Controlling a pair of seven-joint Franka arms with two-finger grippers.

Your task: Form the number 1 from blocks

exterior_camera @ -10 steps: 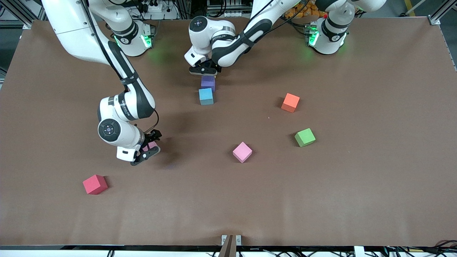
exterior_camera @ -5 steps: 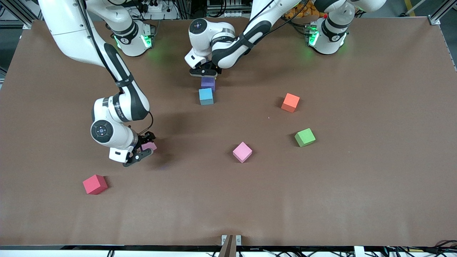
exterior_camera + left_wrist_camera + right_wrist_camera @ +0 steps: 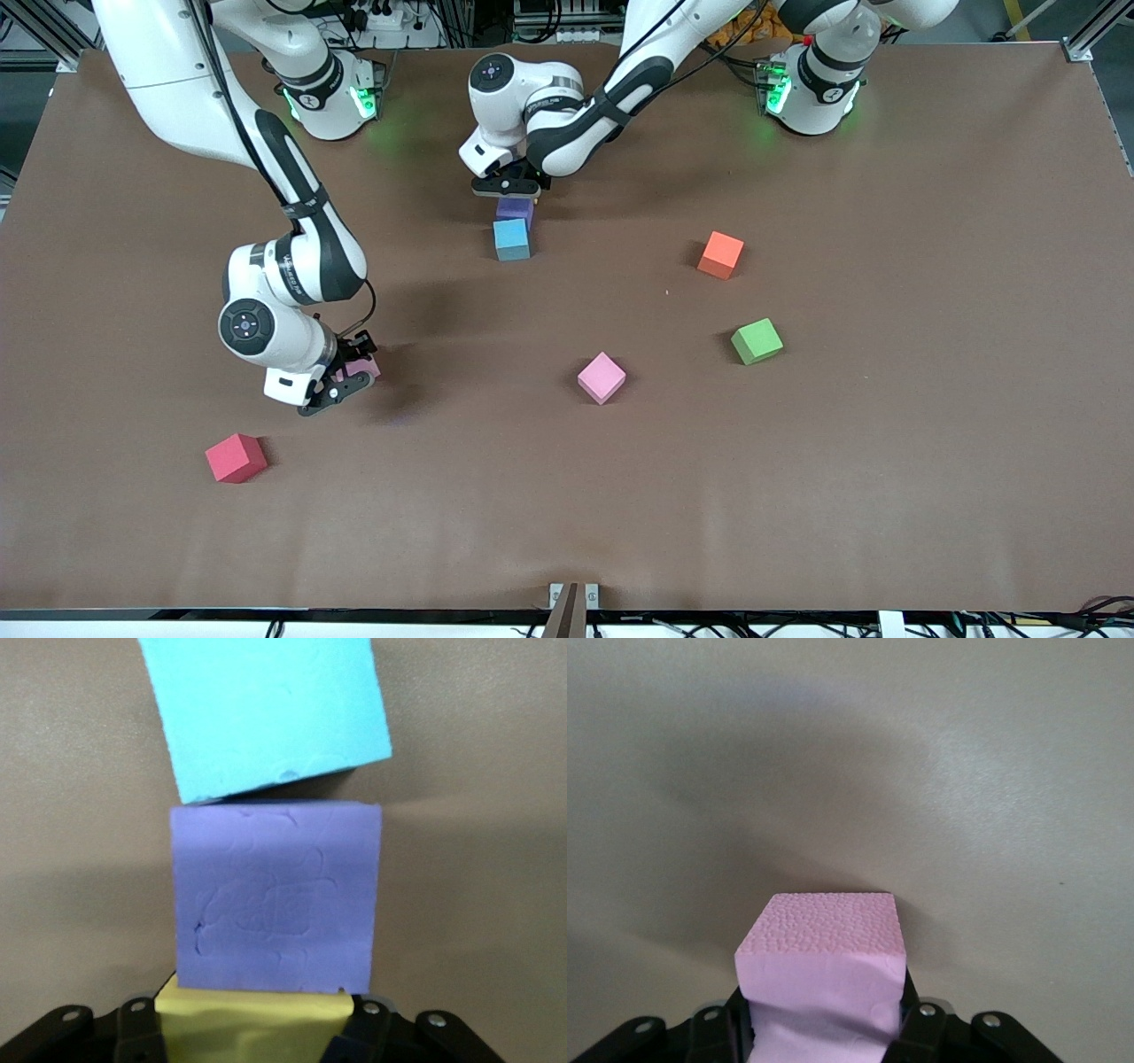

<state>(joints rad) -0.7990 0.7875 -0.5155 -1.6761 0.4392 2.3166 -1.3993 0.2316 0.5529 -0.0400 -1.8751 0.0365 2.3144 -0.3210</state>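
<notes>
My left gripper (image 3: 508, 187) is shut on the yellow block (image 3: 252, 1028), which the front view hides under the hand. The yellow block's face touches the purple block (image 3: 515, 210) (image 3: 275, 899). The light blue block (image 3: 511, 239) (image 3: 266, 713) lies against the purple one, nearer the front camera and slightly turned. My right gripper (image 3: 348, 372) (image 3: 824, 1032) is shut on a pink block (image 3: 362, 367) (image 3: 824, 979), low over the table toward the right arm's end. The second pink block (image 3: 601, 377) lies loose near the table's middle.
A red cube (image 3: 236, 458) lies nearer the front camera than the right gripper. An orange cube (image 3: 720, 254) and a green cube (image 3: 757, 341) sit toward the left arm's end. Bare brown table (image 3: 567, 496) stretches along the front edge.
The right gripper has moved a short way toward the right arm's end of the table. The left gripper has shifted slightly over the purple block.
</notes>
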